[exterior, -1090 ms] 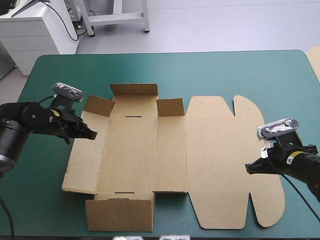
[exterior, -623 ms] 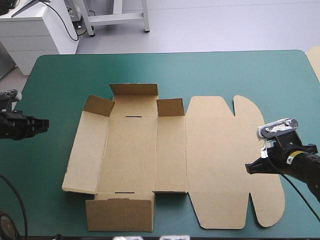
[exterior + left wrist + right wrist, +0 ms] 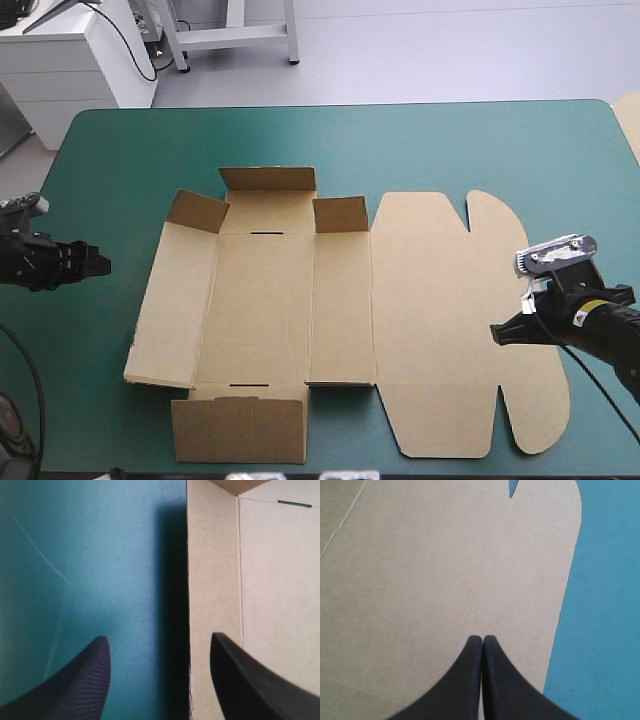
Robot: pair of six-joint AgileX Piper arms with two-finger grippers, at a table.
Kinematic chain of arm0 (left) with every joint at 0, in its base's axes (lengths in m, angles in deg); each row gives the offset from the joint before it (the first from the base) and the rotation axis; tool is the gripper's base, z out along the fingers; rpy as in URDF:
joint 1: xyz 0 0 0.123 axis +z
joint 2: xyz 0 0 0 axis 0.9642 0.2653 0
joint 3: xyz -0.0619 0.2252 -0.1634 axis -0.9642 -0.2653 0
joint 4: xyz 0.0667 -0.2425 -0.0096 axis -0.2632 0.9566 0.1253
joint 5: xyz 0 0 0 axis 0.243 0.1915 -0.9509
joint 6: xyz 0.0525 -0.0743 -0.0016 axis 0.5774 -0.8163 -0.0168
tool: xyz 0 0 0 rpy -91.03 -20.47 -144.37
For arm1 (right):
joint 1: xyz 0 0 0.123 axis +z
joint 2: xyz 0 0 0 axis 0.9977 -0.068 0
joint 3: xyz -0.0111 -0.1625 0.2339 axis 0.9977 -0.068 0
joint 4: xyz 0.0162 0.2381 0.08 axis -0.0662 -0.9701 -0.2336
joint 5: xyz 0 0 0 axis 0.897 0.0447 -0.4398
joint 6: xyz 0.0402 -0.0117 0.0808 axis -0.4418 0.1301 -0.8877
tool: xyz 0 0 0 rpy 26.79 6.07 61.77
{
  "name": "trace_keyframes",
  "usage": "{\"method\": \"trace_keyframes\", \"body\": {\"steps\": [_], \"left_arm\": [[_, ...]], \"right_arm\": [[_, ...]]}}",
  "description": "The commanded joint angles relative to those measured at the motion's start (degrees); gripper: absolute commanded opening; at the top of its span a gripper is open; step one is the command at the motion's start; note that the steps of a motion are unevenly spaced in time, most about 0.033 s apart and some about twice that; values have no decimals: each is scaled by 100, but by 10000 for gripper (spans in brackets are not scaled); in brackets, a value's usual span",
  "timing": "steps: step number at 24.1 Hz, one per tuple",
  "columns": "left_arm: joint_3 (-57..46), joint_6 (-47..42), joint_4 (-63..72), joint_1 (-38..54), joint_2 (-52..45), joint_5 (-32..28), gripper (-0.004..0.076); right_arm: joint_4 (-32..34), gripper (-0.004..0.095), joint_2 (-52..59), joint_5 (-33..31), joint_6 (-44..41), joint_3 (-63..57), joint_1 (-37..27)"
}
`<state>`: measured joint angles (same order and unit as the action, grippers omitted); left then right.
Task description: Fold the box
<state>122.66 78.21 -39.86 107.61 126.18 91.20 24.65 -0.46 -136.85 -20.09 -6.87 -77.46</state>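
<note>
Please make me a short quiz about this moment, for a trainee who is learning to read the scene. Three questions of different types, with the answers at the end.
1. True or false: the right hand is shut and hangs over the box.
2. Choose one. The left hand is: A) shut on the box; B) open, over the table, left of the box; C) open, inside the box.
3. Fill in: the box's two rounded flaps lie toward the table's ____ edge.

Key: 1 true; 2 B; 3 right.
</note>
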Motion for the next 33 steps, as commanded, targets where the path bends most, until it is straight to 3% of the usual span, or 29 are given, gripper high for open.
{"method": "trace_keyframes", "body": {"steps": [1, 5, 10, 18, 29, 33], "left_arm": [[-15, 0, 428, -24, 207, 342, 444], [-316, 620, 882, -309, 860, 388, 445], [-399, 652, 835, -642, 1248, 388, 445], [-459, 566, 563, -1020, 1277, 388, 444], [-1399, 590, 507, -1087, 1277, 388, 444], [-1406, 579, 631, -1101, 1277, 388, 400]], "right_arm": [[35, -16, 40, 339, 55, 158, -50], [35, -16, 40, 363, 55, 158, -50], [35, -16, 40, 371, 55, 158, -50], [35, -16, 40, 376, 55, 158, -50], [35, -16, 40, 411, 95, 158, -50], [35, -16, 40, 411, 95, 158, -50]]}}
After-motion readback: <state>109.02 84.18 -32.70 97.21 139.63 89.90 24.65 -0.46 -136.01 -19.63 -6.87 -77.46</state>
